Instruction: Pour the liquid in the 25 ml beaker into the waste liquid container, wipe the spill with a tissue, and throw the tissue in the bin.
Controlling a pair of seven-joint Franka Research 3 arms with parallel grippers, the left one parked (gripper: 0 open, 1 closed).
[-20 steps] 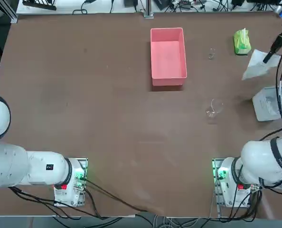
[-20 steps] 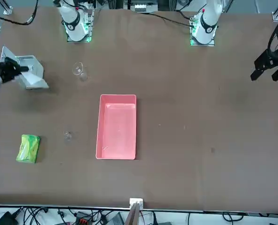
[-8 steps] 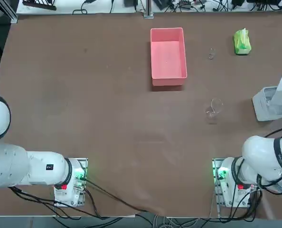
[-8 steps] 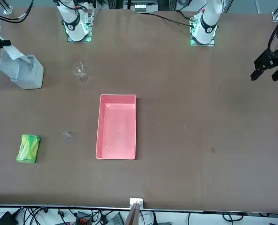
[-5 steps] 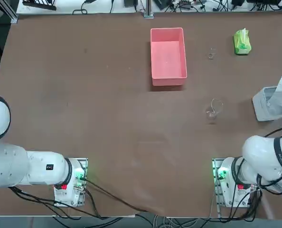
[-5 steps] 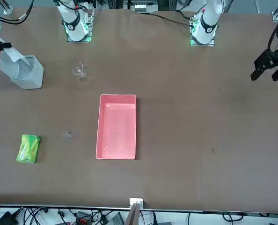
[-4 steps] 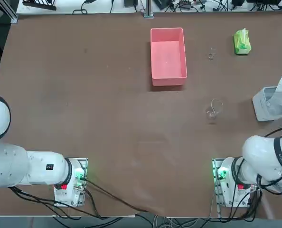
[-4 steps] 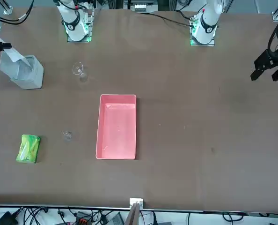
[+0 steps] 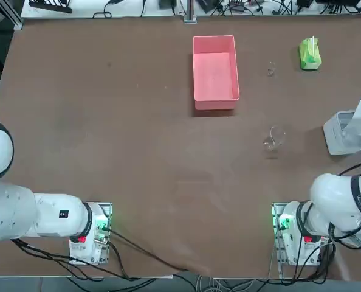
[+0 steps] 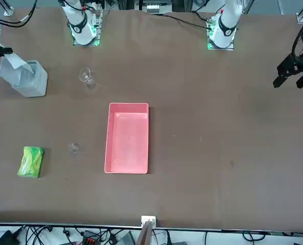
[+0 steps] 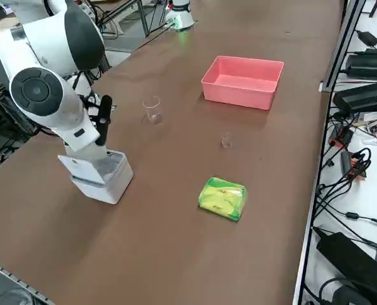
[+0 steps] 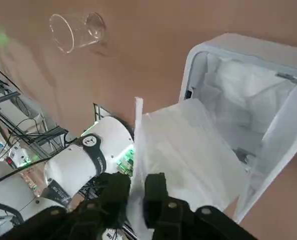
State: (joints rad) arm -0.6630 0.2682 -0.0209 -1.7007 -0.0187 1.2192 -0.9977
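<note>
The right gripper hangs over the white bin at the table's right edge, its 2 fingers narrow with the tissue between them. The sheet looks light, limp and clingy; its edge seems the best hold.

We see a brown counter that looks smooth and dull, not shiny. The pink tub looks like smooth plastic, the tiny beaker and the bigger cup are clear shiny glass, and the green tissue pack is glossy. The tissue is soft white paper, and the bin is smooth white plastic.
</note>
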